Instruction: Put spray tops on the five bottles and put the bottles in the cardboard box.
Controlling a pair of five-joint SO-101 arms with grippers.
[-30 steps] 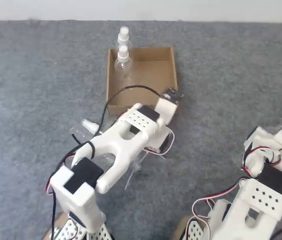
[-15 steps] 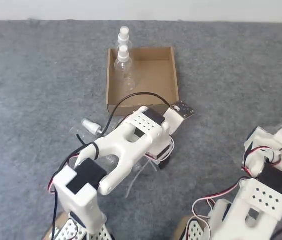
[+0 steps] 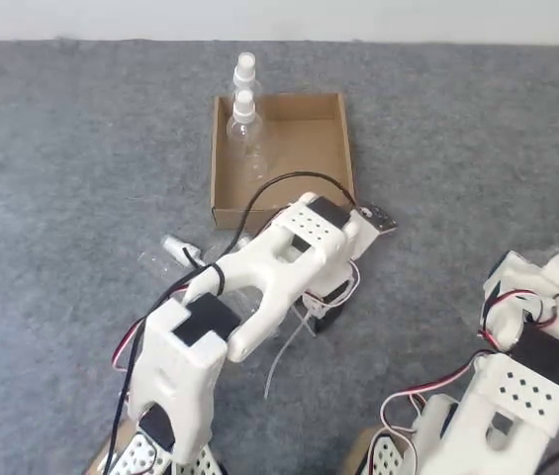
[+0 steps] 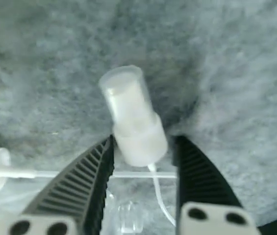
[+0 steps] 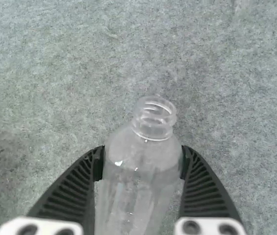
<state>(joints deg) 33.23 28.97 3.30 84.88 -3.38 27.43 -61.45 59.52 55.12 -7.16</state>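
Two capped bottles (image 3: 245, 124) stand at the far left corner of the cardboard box (image 3: 304, 148) in the high view. The left arm (image 3: 259, 287) stretches just short of the box, and the right arm (image 3: 526, 356) sits folded, well apart to its right.

In the left wrist view, the left pincer (image 4: 143, 142) is part open around a spray top (image 4: 131, 112), with the dip tube (image 4: 160, 198) running back between the jaws.

In the right wrist view, the right pincer (image 5: 140, 154) grasps an uncapped bottle (image 5: 143, 171). Its long axis runs out from the jaws, open neck farthest. Joining them likely means lining the tube up with that neck.
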